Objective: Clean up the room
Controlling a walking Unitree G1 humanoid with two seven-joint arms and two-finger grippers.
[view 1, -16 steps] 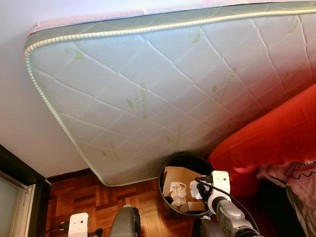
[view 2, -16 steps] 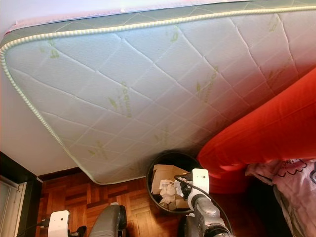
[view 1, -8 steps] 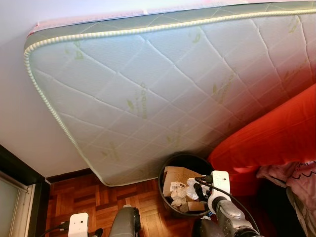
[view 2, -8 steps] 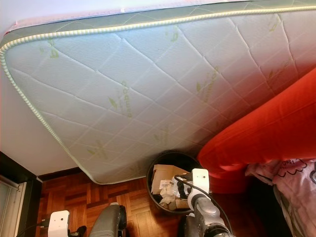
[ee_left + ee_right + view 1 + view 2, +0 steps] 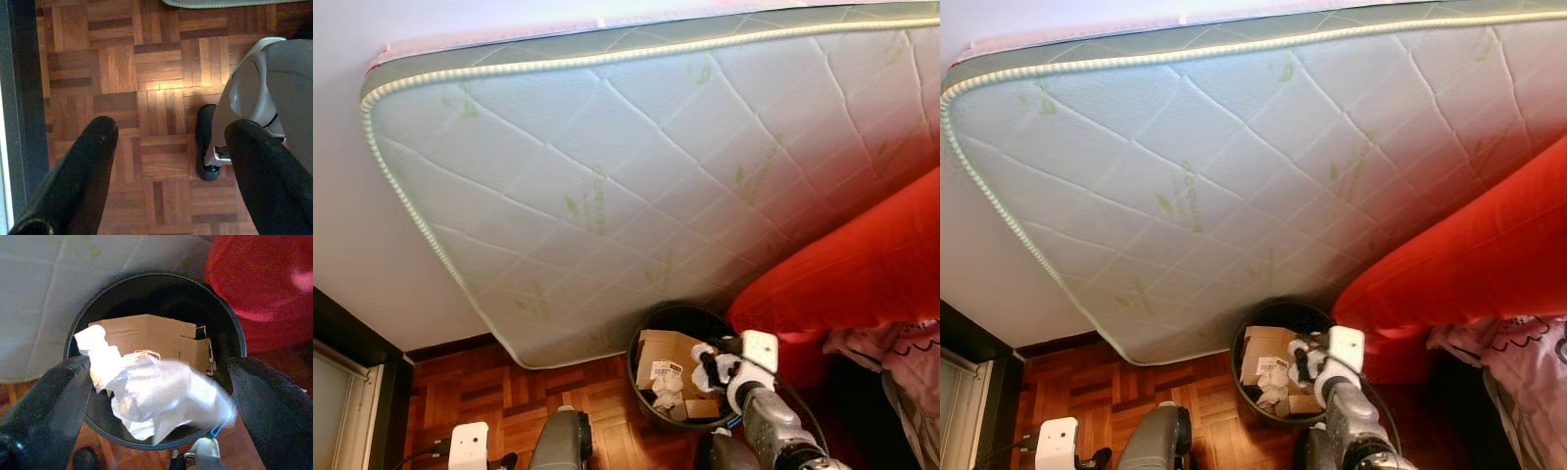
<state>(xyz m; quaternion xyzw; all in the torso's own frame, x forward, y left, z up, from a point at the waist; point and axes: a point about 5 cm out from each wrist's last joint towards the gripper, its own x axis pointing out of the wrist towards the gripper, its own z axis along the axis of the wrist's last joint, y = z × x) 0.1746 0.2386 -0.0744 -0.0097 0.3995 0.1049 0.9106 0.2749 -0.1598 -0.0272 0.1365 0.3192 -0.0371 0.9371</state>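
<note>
The right claw (image 5: 156, 396) hovers over the black trash bin (image 5: 646, 328), its fingers spread wide, and a crumpled white paper (image 5: 146, 396) sits between them above the bin's mouth, blurred. A cardboard box (image 5: 151, 335) lies inside the bin, which stands on the parquet floor (image 5: 156, 78) against a leaning mattress (image 5: 607, 176). The left claw (image 5: 171, 161) hangs open and empty over the floor.

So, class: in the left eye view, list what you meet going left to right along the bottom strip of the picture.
Dark door frame → parquet floor → left gripper → black bin holding a cardboard box → right gripper with crumpled paper → red cushion.
</note>
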